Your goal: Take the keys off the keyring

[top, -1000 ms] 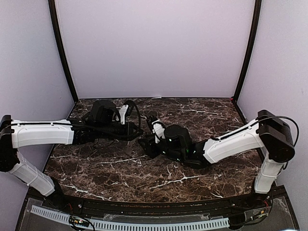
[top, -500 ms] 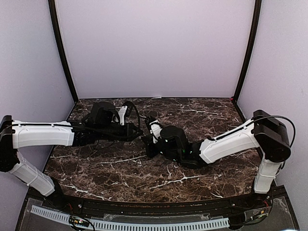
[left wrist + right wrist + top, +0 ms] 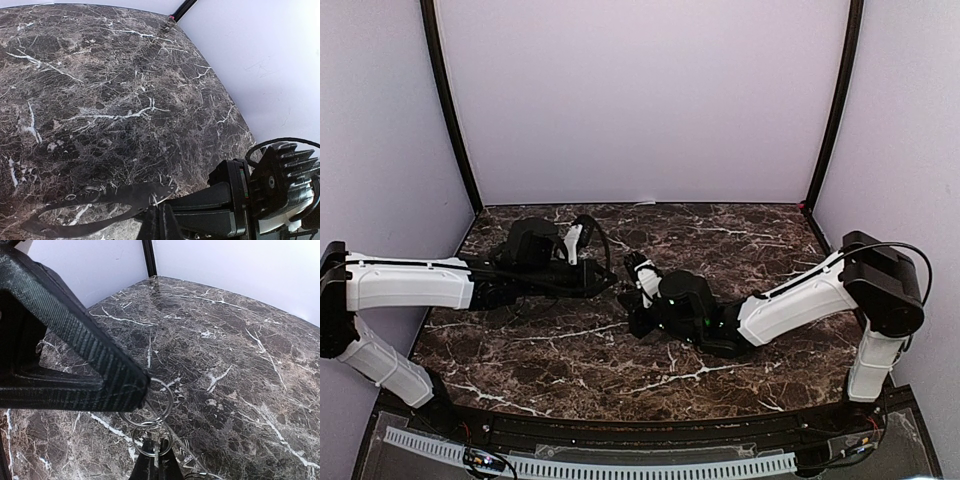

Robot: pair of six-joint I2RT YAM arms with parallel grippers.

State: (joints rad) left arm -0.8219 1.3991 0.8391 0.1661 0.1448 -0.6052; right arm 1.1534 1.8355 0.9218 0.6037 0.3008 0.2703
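The keyring shows as thin pale metal wire rings linked together, held well above the marble between the two grippers. In the right wrist view the upper ring (image 3: pixel 172 402) runs into the tip of the left gripper's black finger (image 3: pixel 75 365). The lower ring (image 3: pixel 134 442) is pinched in my right gripper (image 3: pixel 155 444), which is shut. In the left wrist view my left gripper (image 3: pixel 159 207) is shut on a ring (image 3: pixel 171 191). Smaller rings (image 3: pixel 92 192) lie further left. No key shows clearly. In the top view the grippers (image 3: pixel 611 281) (image 3: pixel 636 318) meet at mid-table.
A dark loop-shaped patch (image 3: pixel 60 227) lies on the marble table (image 3: pixel 125 75) under the left fingers; I cannot tell if it is shadow or object. Small metal bits and wire (image 3: pixel 192 471) hang by the right fingers. Purple walls close in the back and sides.
The right gripper has come down a little and shut on its ring. The left arm has hardly moved.
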